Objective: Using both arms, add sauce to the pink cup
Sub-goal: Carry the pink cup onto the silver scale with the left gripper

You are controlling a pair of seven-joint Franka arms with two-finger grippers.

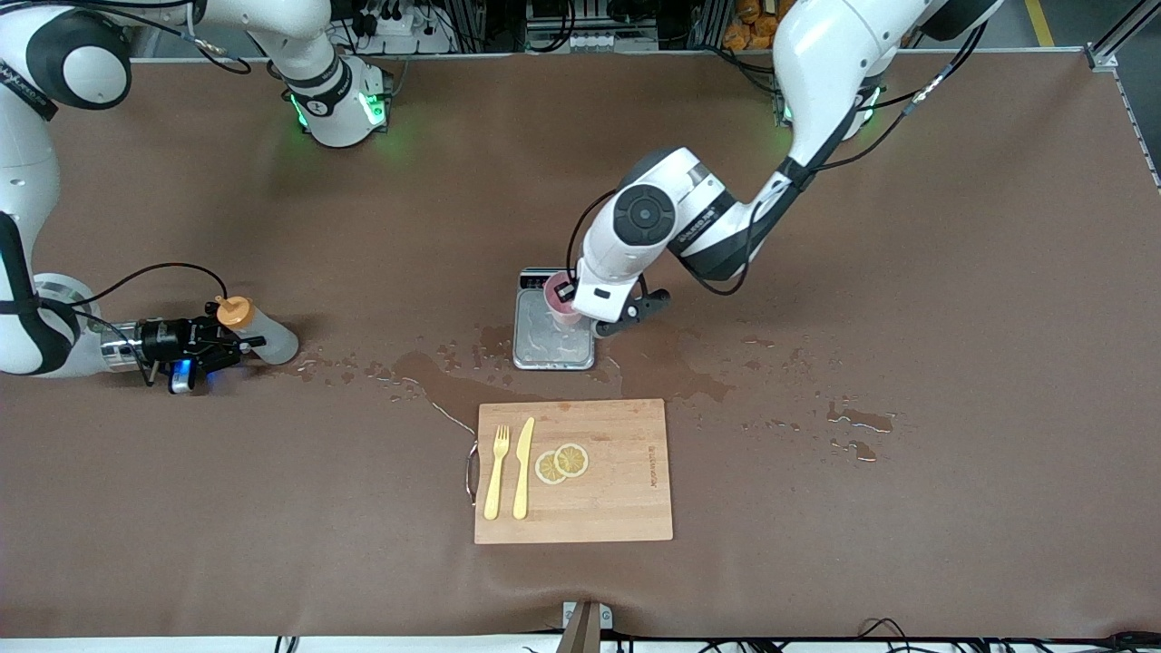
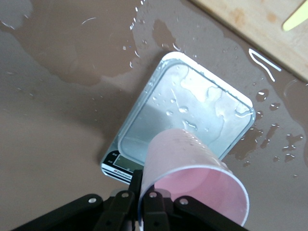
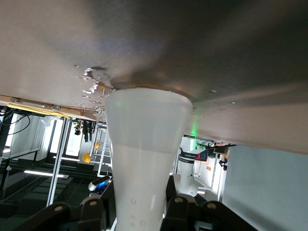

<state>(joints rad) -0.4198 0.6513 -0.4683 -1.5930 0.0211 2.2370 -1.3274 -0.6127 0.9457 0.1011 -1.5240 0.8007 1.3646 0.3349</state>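
The sauce bottle (image 1: 265,333), whitish with an orange cap (image 1: 234,311), lies tilted with its base on the table near the right arm's end. My right gripper (image 1: 227,349) is part open around its body. In the right wrist view the bottle (image 3: 144,154) sits between the fingers (image 3: 185,211), its base against the table. My left gripper (image 1: 580,307) is shut on the pink cup (image 1: 560,304), pinching its wall at the rim. It holds the cup over the steel scale (image 1: 553,345). In the left wrist view the cup (image 2: 192,185) is tilted over the scale's display end (image 2: 120,166).
A wooden cutting board (image 1: 617,508) lies nearer the front camera than the scale, with a yellow fork (image 1: 496,472), a yellow knife (image 1: 523,467) and lemon slices (image 1: 562,462) on it. Water puddles (image 1: 435,376) lie round the scale and toward the right arm's end (image 1: 857,422).
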